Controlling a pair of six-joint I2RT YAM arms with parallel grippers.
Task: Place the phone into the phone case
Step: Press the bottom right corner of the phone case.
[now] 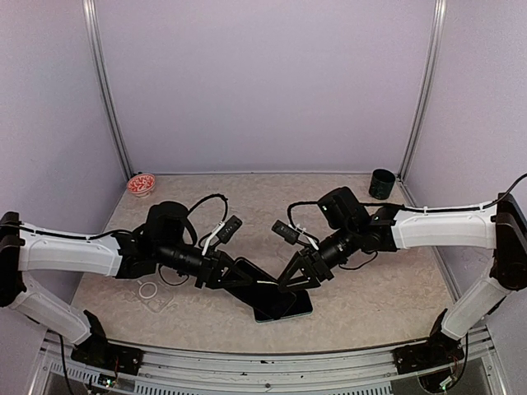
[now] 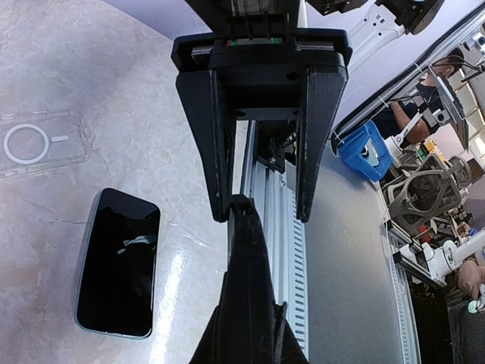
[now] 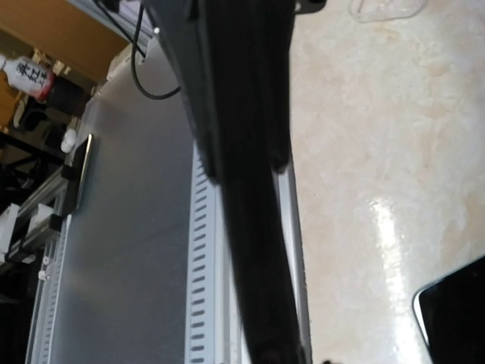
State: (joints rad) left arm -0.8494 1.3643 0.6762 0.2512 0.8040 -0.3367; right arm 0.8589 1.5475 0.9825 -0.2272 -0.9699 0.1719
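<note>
So your phone (image 1: 284,303) is lying flat on the worktop (image 1: 370,271), low in the middle of the top view, right between the two arms. The case (image 1: 154,292) is the clear one with the white ring. It sits on its own at the lower left, well apart from the phone, so the phone's not in it yet.

Your left hand (image 2: 261,218) comes in from the left and hangs by the phone's upper-left end. In its wrist view the fingers (image 2: 212,152) are closed down to a narrow gap. The tip of a thin dark piece (image 2: 244,288) pokes up from the bottom edge against one of them, and I can't tell what it is. The phone's at the lower left of that frame and the case at the upper left, both clear of the hand.

Your right hand (image 1: 300,278) reaches in from the right, next to the phone's upper-right edge. It's partly open. Its wrist view is mostly a blurry dark bar running top to bottom, with just a corner of the phone at the lower right.

Also there are a red bowl (image 1: 142,184) in the upper left and a dark cup (image 1: 381,183) in the upper right.
</note>
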